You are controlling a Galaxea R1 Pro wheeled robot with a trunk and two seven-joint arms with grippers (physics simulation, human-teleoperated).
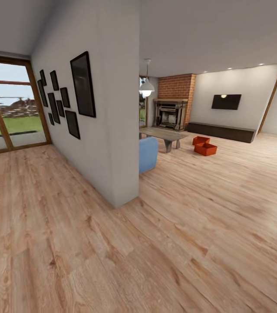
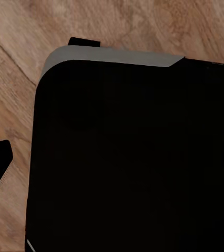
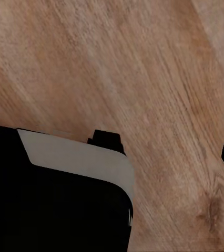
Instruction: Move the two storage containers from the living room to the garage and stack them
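Head view: the two storage containers (image 1: 204, 146) are seen far off, at the other end of the living room (image 1: 225, 174). They sit on the wood floor (image 1: 164, 243), touching each other, just beside the low table (image 1: 164, 134) and near the brick fireplace (image 1: 173, 106). They are well apart from both sets of jaws, and nothing is held yet.

In the wrist views, wood planks are seen under the arms, along with a big dark part of the robot's body. Small dark tips are seen at the edges, but it cannot be told if the jaws are spread or pressed together.

A few things could go wrong from here. The white wall corner (image 1: 127, 191) and the blue sofa (image 1: 148, 154) stand between the robot and the bins, so they could be bumped if the turn is cut too close. The table could be hit if the bins are come at from the wrong side. As the bins touch, one could be pushed away when the other is grabbed.
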